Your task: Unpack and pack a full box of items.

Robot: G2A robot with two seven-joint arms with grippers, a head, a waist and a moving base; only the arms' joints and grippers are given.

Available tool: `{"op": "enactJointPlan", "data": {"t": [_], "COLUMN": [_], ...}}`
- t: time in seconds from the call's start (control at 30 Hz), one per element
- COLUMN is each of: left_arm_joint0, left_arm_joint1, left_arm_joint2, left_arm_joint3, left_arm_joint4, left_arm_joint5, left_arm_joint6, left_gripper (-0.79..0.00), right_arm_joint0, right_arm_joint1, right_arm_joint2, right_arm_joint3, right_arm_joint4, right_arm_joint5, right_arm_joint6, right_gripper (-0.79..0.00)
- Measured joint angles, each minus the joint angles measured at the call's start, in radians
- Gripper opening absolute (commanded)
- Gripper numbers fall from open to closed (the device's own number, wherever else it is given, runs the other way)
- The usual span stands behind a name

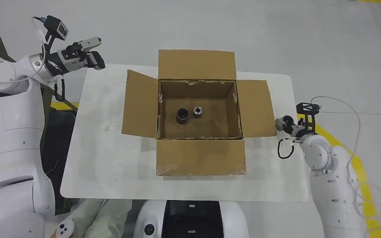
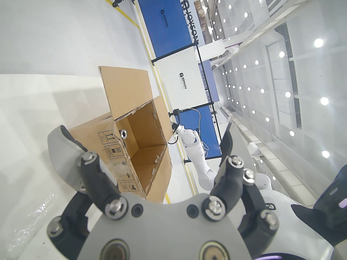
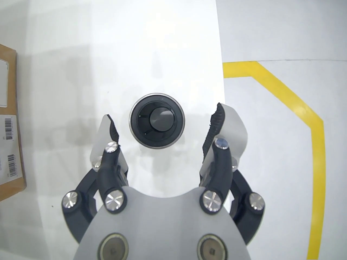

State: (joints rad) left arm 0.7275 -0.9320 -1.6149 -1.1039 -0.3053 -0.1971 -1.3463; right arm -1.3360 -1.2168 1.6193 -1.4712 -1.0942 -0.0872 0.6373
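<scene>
Right tool [image 3: 162,121] spread wide over a black round item [image 3: 157,114] on the bench [image 3: 81,55] near the box [image 1: 201,157]; left tool [image 1: 97,52] apart too, empty, off a far corner. Packing likely midway: two items [image 1: 183,115] already inside, the one on the bench next.

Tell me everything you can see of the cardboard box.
The cardboard box is brown corrugated board, standing upright and open on the white table, with all four flaps folded outward. Its rim edges look torn. Two small dark cylindrical parts stand side by side on its floor. Handling symbols are printed on one outer wall.
</scene>
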Motion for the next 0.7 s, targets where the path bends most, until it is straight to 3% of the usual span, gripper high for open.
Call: {"op": "enactJointPlan", "data": {"t": [0.2,0.3,0.33,0.37,0.4,0.63,0.7], "left_arm_joint0": [0.000,0.000,0.000,0.000,0.000,0.000,0.000], "left_arm_joint1": [0.000,0.000,0.000,0.000,0.000,0.000,0.000], "left_arm_joint2": [0.000,0.000,0.000,0.000,0.000,0.000,0.000], "left_arm_joint3": [0.000,0.000,0.000,0.000,0.000,0.000,0.000], "left_arm_joint4": [0.000,0.000,0.000,0.000,0.000,0.000,0.000], "left_arm_joint5": [0.000,0.000,0.000,0.000,0.000,0.000,0.000], "left_arm_joint6": [0.000,0.000,0.000,0.000,0.000,0.000,0.000], "left_gripper": [0.000,0.000,0.000,0.000,0.000,0.000,0.000], "right_arm_joint0": [0.039,0.055,0.060,0.063,0.066,0.063,0.056], "right_arm_joint1": [-0.001,-0.001,0.000,0.000,0.000,0.004,0.005], "right_arm_joint2": [-0.026,-0.036,-0.040,-0.042,-0.044,-0.041,-0.039], "right_arm_joint3": [0.051,0.072,0.078,0.081,0.083,0.085,0.074], "right_arm_joint4": [0.005,0.005,0.003,0.001,0.001,0.002,0.001], "right_arm_joint5": [-0.007,-0.005,-0.001,0.003,0.006,0.004,0.004], "right_arm_joint6": [-0.012,-0.011,-0.005,0.001,0.007,0.008,0.008], "right_gripper": [-0.123,-0.160,-0.215,-0.342,-0.406,-0.733,-0.785]}}
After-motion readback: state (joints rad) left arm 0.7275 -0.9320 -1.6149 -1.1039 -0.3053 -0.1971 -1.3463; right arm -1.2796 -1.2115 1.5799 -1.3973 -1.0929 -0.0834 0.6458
